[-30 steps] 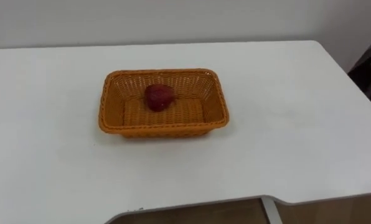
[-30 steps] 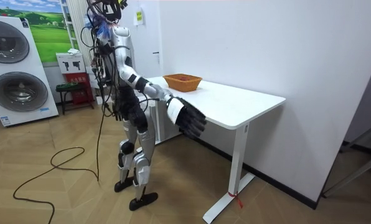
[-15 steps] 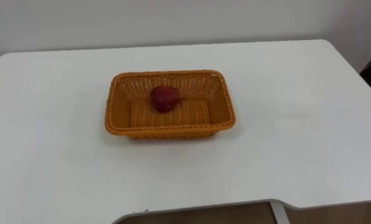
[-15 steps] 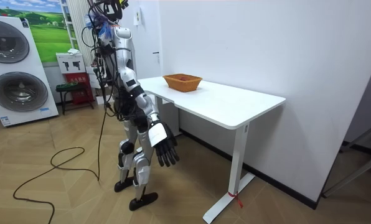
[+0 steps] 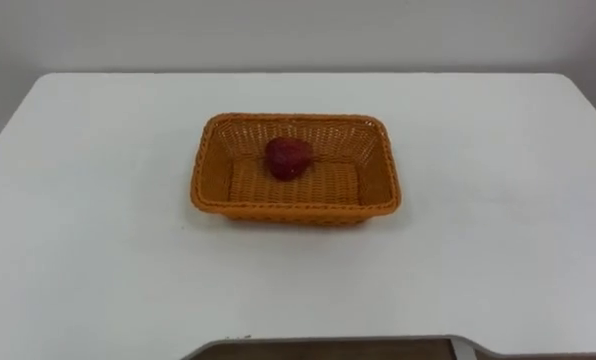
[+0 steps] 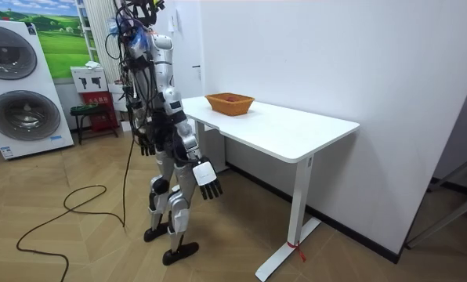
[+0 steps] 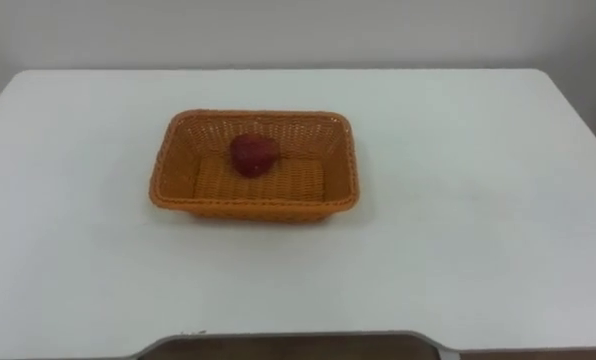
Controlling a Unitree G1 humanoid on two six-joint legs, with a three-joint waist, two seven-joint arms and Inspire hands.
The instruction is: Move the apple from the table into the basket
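A dark red apple (image 5: pixel 289 158) lies inside an orange wicker basket (image 5: pixel 294 213), near its far wall; the right eye view shows the apple (image 7: pixel 252 155) in the basket (image 7: pixel 254 210) the same way. The basket (image 6: pixel 229 103) stands on a white table (image 6: pixel 290 131), toward its far end in the room view. I stand at the table's long front side, facing it. My right hand (image 6: pixel 208 174) hangs open beside my thigh, below the tabletop. My left hand (image 6: pixel 145 143) hangs at my other side with relaxed fingers. Neither hand holds anything.
The white tabletop (image 5: pixel 498 210) spreads wide around the basket, with its front edge (image 5: pixel 328 342) close to me. A white wall runs behind the table. Two washing machines (image 6: pixel 18 90) and a small stool (image 6: pixel 85 114) stand on the room view's left.
My right arm, stretched out beside the table a second ago, has dropped to my side. The eye view has shifted, so the basket sits further right; the apple has not moved.
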